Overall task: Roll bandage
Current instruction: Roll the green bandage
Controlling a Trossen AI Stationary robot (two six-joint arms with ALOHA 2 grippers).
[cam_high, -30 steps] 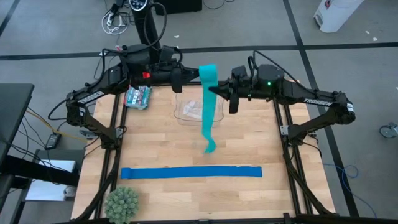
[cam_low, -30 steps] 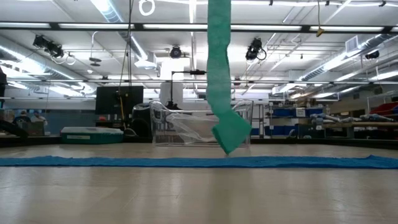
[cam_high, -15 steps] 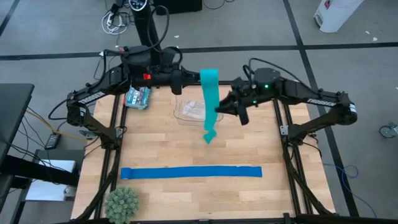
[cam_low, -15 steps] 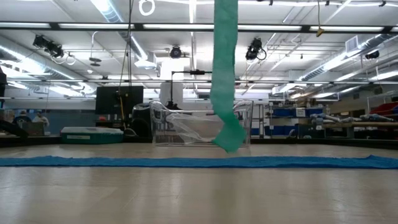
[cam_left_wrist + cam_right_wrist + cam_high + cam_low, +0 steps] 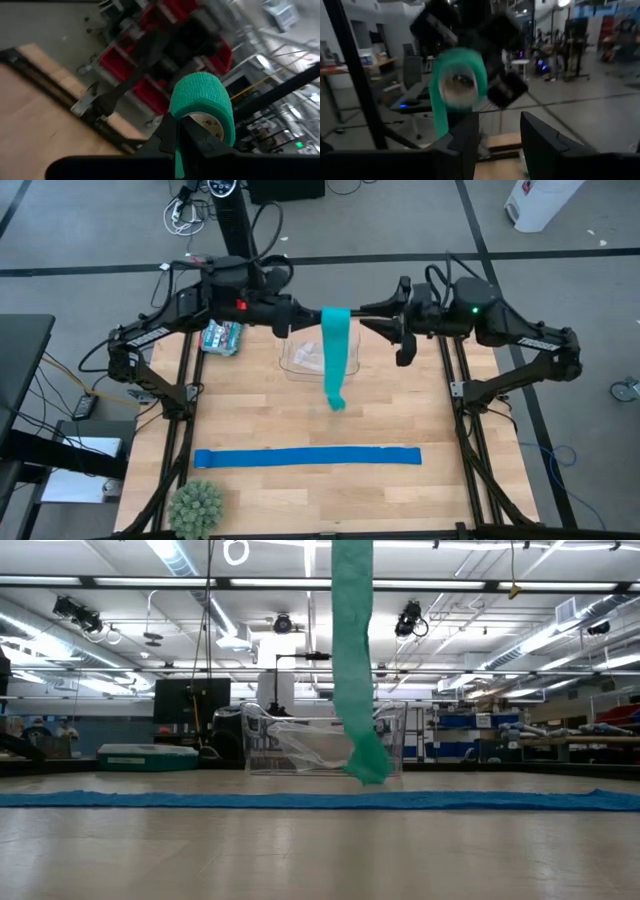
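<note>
The teal bandage is a small roll [image 5: 336, 314] held high over the table's far middle, with a loose strip [image 5: 352, 650] hanging from it. Its crumpled lower end [image 5: 368, 766] is near the tabletop; whether it touches, I cannot tell. My left gripper [image 5: 304, 314] points level toward the table's right, shut on the roll [image 5: 202, 97]. My right gripper [image 5: 378, 314] faces it from the right, open, a short way off the roll [image 5: 457, 82] and touching nothing. My left gripper pinches teal fabric [image 5: 178, 159] at the side of the roll nearest it, between its two shut fingers. The roll's cardboard core [image 5: 207, 126] stands just past the fingertips. The fingers come level from the table's left. The roll is lifted clear and the strip hangs slack below it.
A clear plastic container [image 5: 306, 358] stands under the roll at the far middle. A teal-and-white package [image 5: 222, 336] lies far left. A royal-blue strip [image 5: 307, 457] lies flat across the near half, and a spiky green ball [image 5: 195, 506] sits at the near left corner.
My right gripper was shut on the hanging strip just below the roll. It has opened, let go and drawn back up and toward the table's right edge. The freed strip has swung back and hangs straighter under the roll. My left gripper has rolled a little in place.
</note>
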